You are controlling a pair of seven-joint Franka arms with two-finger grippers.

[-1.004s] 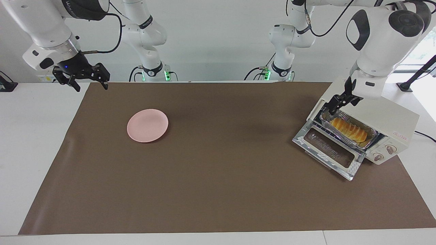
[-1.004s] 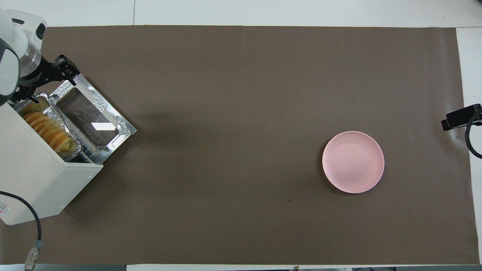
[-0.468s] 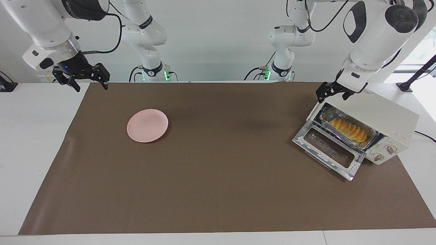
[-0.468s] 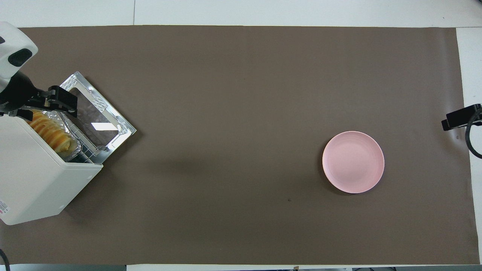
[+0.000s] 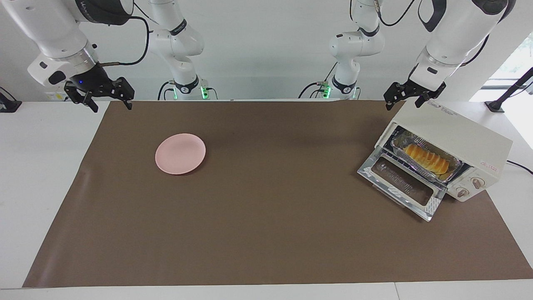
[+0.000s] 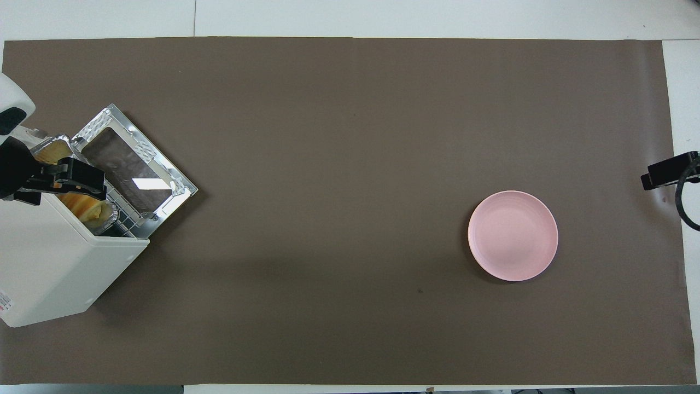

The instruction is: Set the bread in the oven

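In the overhead view the left pincer (image 6: 65, 183) covers much of the bread (image 6: 87, 207), so only the loaf's lower right end shows. The oven (image 6: 54, 262) beneath that pincer is cut off by the picture's edge. The right pincer (image 6: 664, 172) shows there only as a dark tip at the edge, its fingers' spread unreadable.

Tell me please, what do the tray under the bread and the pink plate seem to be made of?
The tray looks like thin aluminium foil: silver, shiny, with a crinkled rim. The pink plate seems to be matte plastic, perhaps glazed ceramic: smooth, even colour, no gloss. I cannot tell which.
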